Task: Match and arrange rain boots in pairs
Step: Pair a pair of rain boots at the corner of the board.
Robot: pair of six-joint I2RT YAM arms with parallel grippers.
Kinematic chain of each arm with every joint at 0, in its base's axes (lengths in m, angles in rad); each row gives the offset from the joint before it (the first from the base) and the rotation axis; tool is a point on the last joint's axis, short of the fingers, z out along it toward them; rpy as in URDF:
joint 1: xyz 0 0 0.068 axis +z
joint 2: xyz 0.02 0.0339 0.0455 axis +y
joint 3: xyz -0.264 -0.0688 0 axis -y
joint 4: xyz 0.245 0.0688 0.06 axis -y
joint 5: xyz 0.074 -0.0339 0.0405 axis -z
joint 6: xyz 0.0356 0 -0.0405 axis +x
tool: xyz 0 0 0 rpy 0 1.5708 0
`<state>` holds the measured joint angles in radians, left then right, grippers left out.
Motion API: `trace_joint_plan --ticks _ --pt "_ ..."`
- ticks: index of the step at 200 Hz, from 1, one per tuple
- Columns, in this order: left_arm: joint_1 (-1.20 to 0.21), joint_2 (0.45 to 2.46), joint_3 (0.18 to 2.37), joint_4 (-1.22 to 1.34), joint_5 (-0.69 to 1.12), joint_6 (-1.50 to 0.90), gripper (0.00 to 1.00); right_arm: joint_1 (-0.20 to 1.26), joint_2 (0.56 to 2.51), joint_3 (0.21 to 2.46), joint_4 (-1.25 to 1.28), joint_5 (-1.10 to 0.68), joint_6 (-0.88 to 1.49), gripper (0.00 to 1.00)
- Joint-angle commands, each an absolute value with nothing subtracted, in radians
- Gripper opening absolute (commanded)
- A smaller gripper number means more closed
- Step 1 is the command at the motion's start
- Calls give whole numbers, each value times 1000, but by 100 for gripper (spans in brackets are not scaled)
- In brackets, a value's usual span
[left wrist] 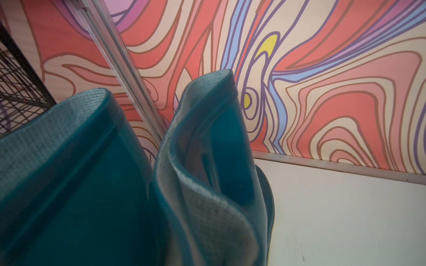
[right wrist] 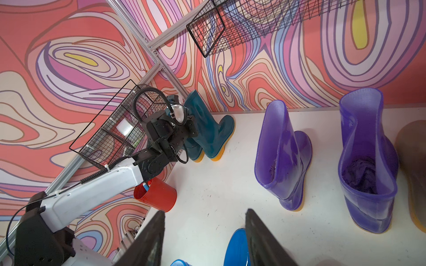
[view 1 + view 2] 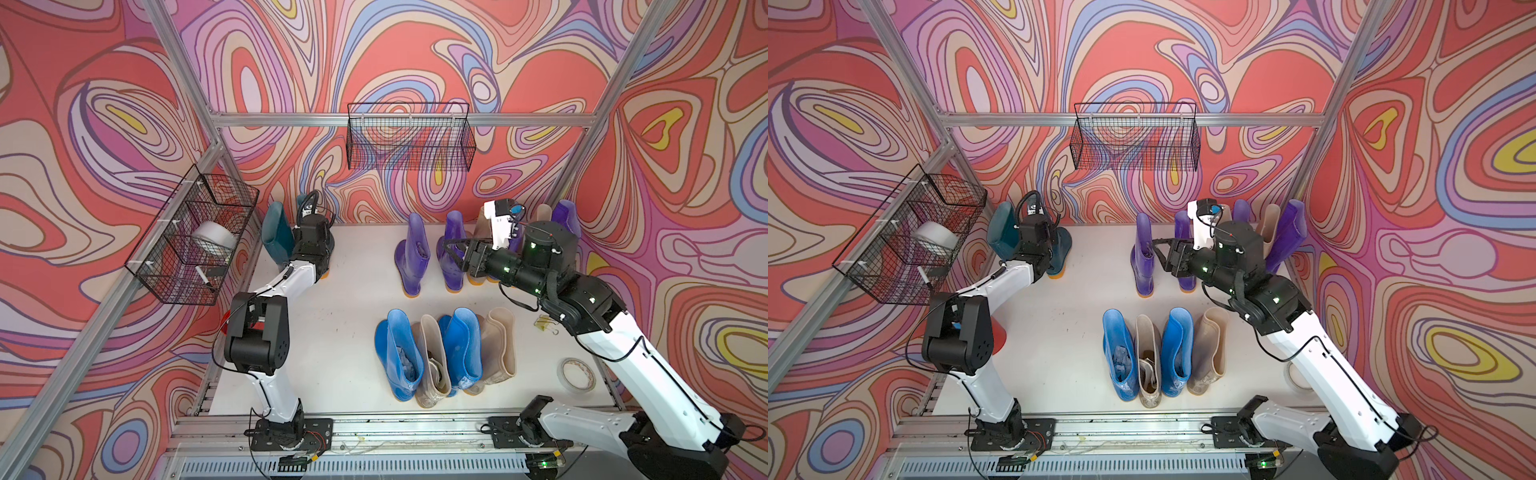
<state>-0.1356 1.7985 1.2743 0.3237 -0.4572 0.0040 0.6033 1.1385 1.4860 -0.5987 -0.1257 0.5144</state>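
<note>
Left gripper point(image 2: 187, 118) closed at the dark teal boots' point(image 2: 204, 125) tops

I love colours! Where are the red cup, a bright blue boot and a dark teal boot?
red cup point(image 2: 160, 198), right wrist view, on its side wall.
bright blue boot point(image 3: 463, 336), a top view, on its shaft.
dark teal boot point(image 2: 207, 129), right wrist view, on its shaft.

You face aluminium post point(image 1: 124, 69), two dark teal shafts in front of it. Basket-side boot point(image 1: 69, 184) and table-side boot point(image 1: 221, 161) stand close together, grey lining showing. Wire basket point(image 1: 16, 80) sits one side of post; white tabletop point(image 1: 345, 218) and swirl-patterned wall point(image 1: 334, 92) other side.
</note>
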Motion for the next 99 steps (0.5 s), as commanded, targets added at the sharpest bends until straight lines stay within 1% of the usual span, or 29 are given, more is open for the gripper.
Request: trace_joint_plan --ticks 1,52,99 --pt "-132 1750 1227 341 -514 43 0 600 1121 1471 -588 -118 517 57" --pt "-132 1682 1104 514 -656 132 0 600 1109 1456 -583 -118 518 57" --pt "-131 1658 1053 555 -752 135 0 600 1115 1455 -583 -130 521 57"
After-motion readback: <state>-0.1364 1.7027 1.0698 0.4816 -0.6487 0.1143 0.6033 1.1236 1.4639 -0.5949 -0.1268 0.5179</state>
